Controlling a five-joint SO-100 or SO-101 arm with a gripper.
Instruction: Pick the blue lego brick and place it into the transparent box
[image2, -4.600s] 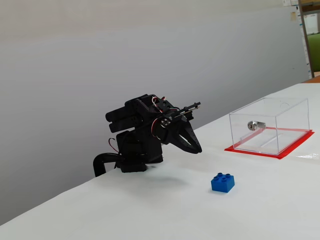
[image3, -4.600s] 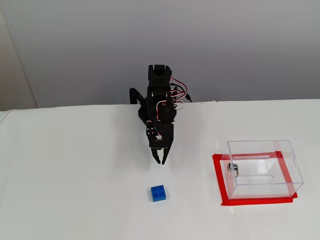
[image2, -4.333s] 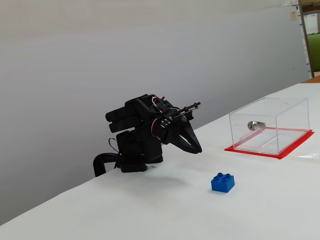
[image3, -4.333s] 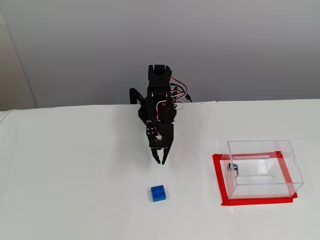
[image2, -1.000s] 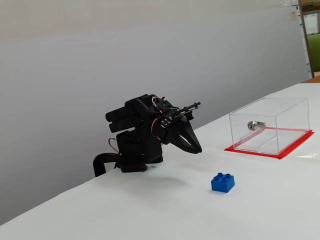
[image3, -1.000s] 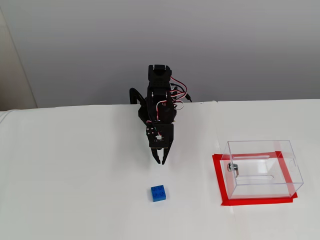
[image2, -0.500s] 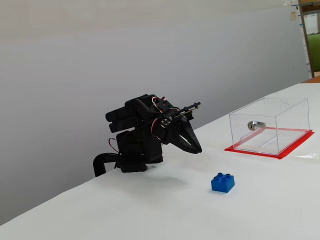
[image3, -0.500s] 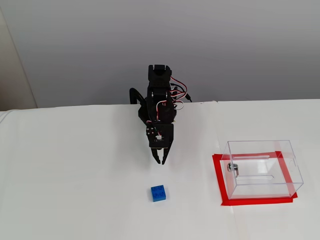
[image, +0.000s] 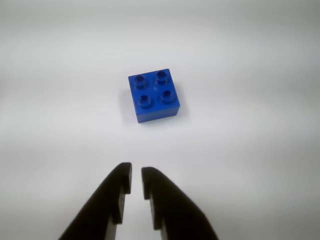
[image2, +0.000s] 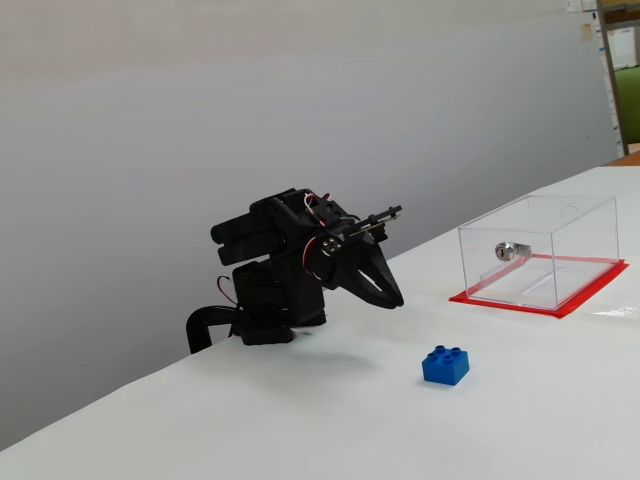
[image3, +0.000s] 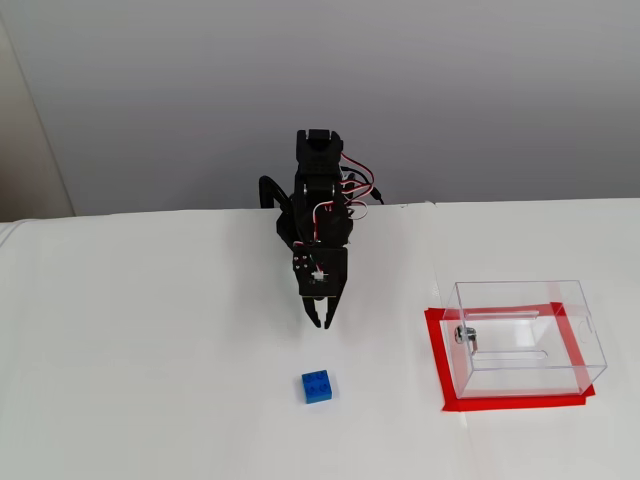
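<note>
straight ahead of the gripper (image: 136, 181), jaws nearly pressed together and holding nothing, the blue lego brick (image: 153, 95) sits studs-up on the desk (image: 260, 150), well apart from the transparent box (image3: 525, 335)

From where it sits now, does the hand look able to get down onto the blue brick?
Probably yes. The blue brick lies alone on bare table straight ahead of the hand, with nothing between them. The fingers are nearly closed, so they would need to open first.
</note>
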